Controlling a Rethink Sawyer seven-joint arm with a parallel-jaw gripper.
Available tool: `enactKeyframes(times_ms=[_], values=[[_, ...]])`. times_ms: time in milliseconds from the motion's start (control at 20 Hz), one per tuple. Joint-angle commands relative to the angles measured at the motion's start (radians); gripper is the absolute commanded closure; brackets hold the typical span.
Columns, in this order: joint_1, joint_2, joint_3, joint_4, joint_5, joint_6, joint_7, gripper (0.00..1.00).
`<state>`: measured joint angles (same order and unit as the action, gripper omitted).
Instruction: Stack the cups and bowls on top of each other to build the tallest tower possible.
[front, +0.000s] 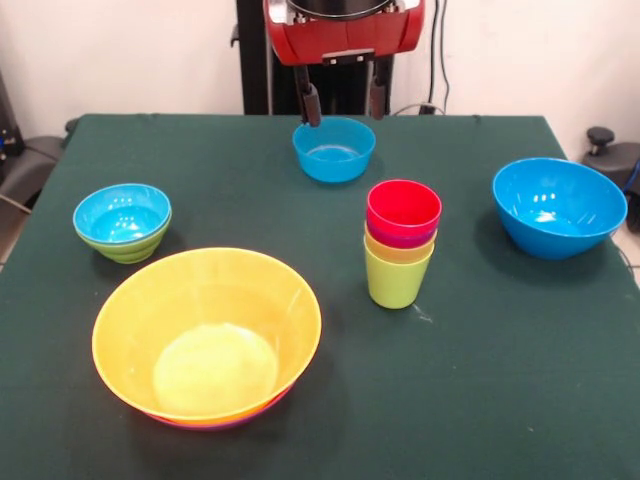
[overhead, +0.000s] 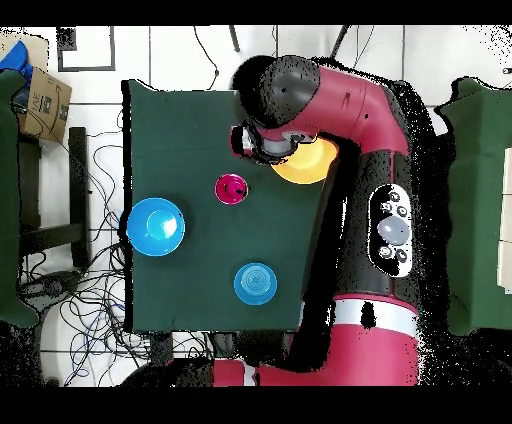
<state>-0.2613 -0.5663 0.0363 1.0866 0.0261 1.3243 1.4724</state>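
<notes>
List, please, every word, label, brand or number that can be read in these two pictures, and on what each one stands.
No text can be read.
Cardboard box beside the table, overhead view: dark print on its top, too small and blurred to read.
The cups, the bowls and the gripper show no lettering.

- The light is bright and even, and it comes from above.
- White shiny spots sit inside the large blue bowl (front: 558, 206), so the glare is strongest there.
- Smaller shiny spots show inside the small blue bowl (front: 122, 213), far off to the side of the large blue bowl.
- Soft, short shadows lie on the green table (front: 500, 380) right beside each bowl and the stack of cups (front: 400, 243).
- The big yellow-orange bowl (front: 207, 335) glows, and light passes through its wall.
- The front view looks sharp, with no blur.
- In the overhead view the floor around the table is very bright.
</notes>
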Motion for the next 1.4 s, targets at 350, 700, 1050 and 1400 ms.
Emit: enactKeyframes(times_ms=[350, 700, 1050, 1400], values=[[0.018, -0.069, 0.045, 0.072, -0.091, -0.045, -0.037, 0.0], [0.045, -0.112, 0.047, 0.148, -0.056, -0.094, 0.027, 0.0], [0.06, -0.131, 0.047, 0.212, -0.046, -0.148, 0.053, 0.0], [0.082, -0.126, 0.027, 0.221, -0.065, -0.172, 0.084, 0.0]])
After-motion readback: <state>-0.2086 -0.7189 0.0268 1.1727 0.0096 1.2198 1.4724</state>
